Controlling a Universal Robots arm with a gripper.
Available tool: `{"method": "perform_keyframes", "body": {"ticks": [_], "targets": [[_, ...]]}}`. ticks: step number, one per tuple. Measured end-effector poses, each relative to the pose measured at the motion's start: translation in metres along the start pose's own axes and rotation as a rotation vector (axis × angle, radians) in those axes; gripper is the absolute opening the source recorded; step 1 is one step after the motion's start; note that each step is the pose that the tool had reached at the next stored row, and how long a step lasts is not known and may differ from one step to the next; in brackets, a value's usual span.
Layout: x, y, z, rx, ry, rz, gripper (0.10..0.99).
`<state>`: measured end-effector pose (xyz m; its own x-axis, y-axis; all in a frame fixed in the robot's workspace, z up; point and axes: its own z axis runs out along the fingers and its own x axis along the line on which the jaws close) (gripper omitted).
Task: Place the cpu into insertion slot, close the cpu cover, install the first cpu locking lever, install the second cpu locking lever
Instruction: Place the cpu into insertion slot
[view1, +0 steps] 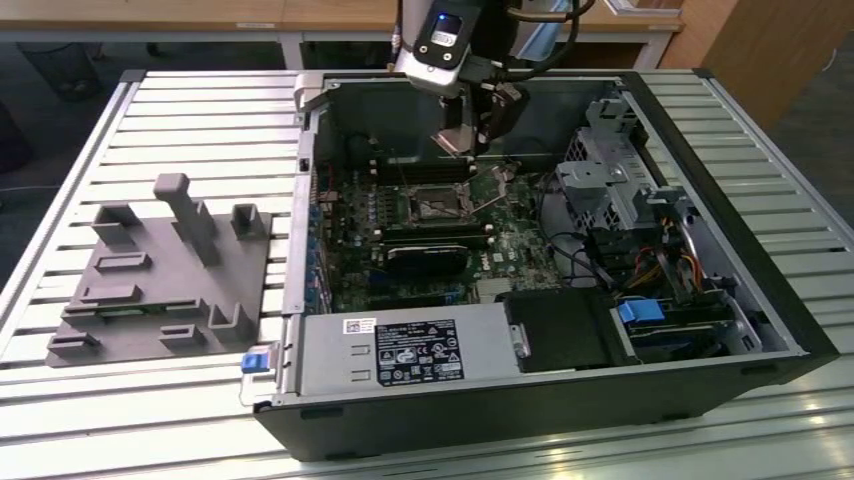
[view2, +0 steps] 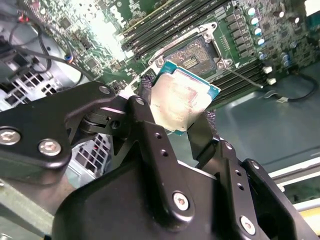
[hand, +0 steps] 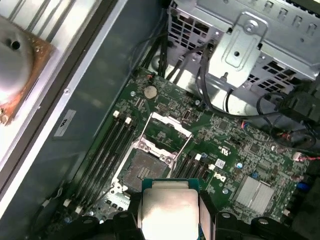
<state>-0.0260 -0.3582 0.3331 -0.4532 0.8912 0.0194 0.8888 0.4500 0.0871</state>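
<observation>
My arm points steeply down into the open black computer case (view1: 534, 425). My gripper (view2: 177, 106) clamps the small square silvery-grey cpu (view2: 182, 97) between both fingers. The square black insertion slot (view1: 430, 205) lies apart, at seven o'clock from the gripper in the exterior view, with its thin silvery cpu cover (hand: 172, 125) open.

text: none legible | power supply label (view1: 415, 352): print too small | case sticker (hand: 65, 123): unreadable

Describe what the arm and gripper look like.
The gripper is matte black: two linked fingers with silver screws and small holes. In the exterior view the wrist is silvery-grey with a black panel and blue light; black cables loop beside it.
</observation>
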Motion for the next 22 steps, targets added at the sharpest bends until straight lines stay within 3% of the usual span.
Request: {"method": "perform_keyframes", "body": {"ticks": [22], "targets": [[-0.0002,-0.0014,0.0157,0.000,-0.0008,0.009,0.537]]}}
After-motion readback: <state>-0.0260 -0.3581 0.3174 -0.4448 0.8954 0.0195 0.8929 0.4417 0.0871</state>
